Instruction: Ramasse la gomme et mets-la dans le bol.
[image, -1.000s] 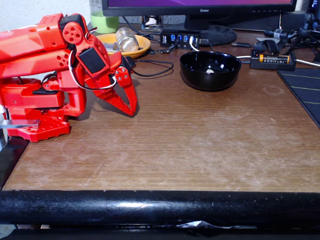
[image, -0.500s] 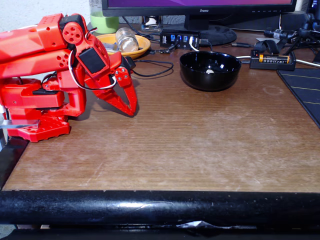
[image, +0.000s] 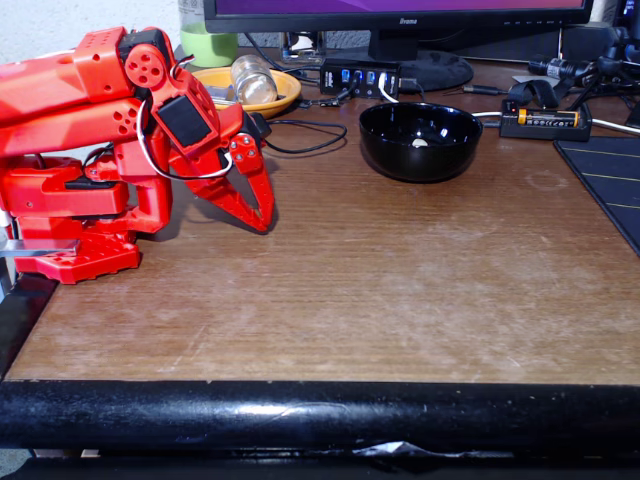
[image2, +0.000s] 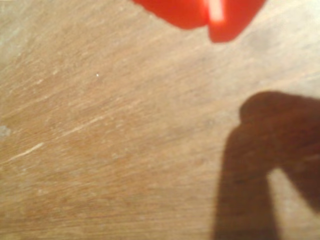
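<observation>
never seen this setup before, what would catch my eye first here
The bright red plastic robot arm folded at the left of the fixed view stands out first, its hand pointing down at the scratched brown wooden table. Next comes the glossy black round bowl near the back, with a small white eraser lying inside it.

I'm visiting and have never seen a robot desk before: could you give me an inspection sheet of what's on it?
Surface: scratched brown wooden table, black padded front edge.
Job's things: white gomme lies inside the black bol.
Clutter: orange dish holding a glass jar; USB hub; battery; dark mat.
Grippers: red gripper shut, empty, tips near the table.
Cables: black cable looping beside the arm.
Surroundings: monitor behind.
</observation>
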